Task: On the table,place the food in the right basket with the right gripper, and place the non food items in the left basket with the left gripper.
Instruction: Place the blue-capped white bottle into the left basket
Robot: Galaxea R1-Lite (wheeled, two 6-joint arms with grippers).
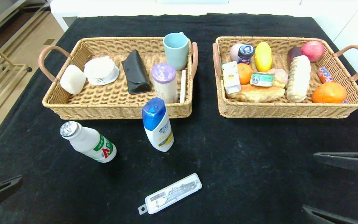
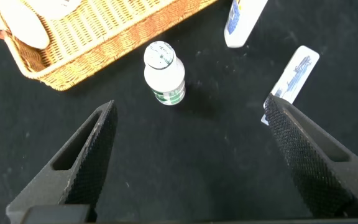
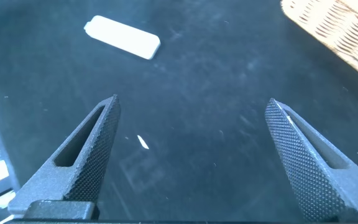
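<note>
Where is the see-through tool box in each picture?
Head view: the clear plastic case lies flat on the black table, near the front edge, below the shampoo bottle.
Left wrist view: the case is partly hidden behind one finger of the left gripper.
Right wrist view: the case lies beyond the right gripper.
Shared landmark: the black tablecloth.
</note>
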